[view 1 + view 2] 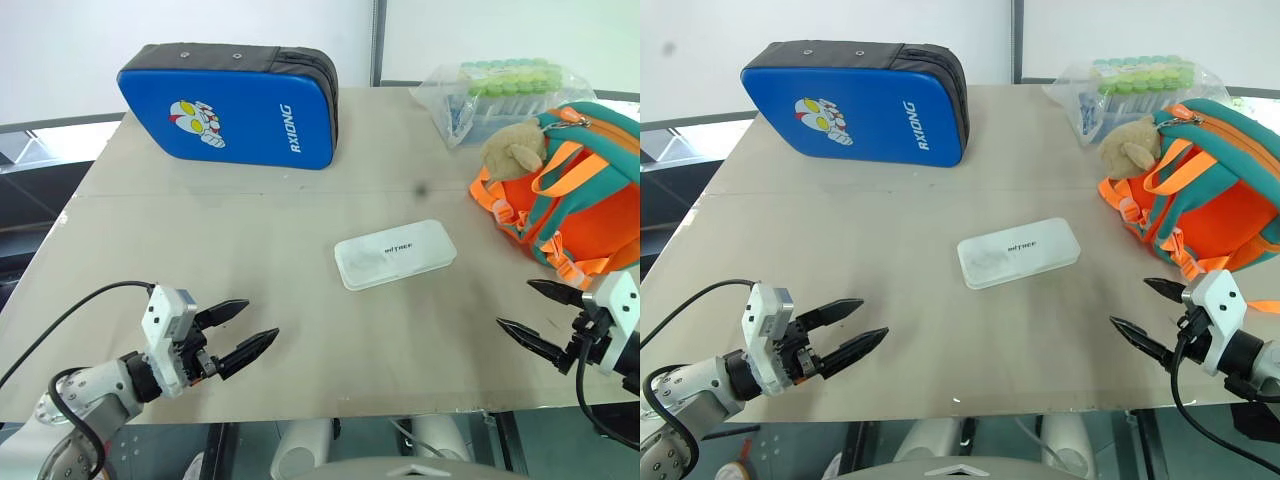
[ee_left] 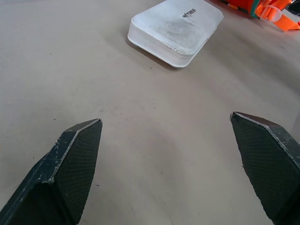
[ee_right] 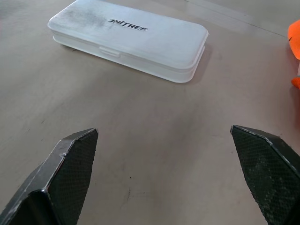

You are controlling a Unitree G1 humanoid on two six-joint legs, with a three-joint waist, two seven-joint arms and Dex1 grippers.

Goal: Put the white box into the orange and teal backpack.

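Observation:
The white box (image 1: 394,254) lies flat in the middle of the beige table, its lid with small dark lettering facing up; both wrist views show it ahead of the fingers (image 2: 176,29) (image 3: 129,38). The orange and teal backpack (image 1: 575,195) lies at the right edge of the table, a tan plush toy (image 1: 513,147) at its top. My left gripper (image 1: 247,328) hovers open near the front left of the table, pointing toward the box. My right gripper (image 1: 521,310) stands open at the front right, just in front of the backpack. Neither holds anything.
A large blue padded case (image 1: 232,104) with a cartoon figure lies at the back left. A clear bag of green-capped tubes (image 1: 500,92) sits at the back right, behind the backpack. The table's front edge (image 1: 330,412) runs just below both grippers.

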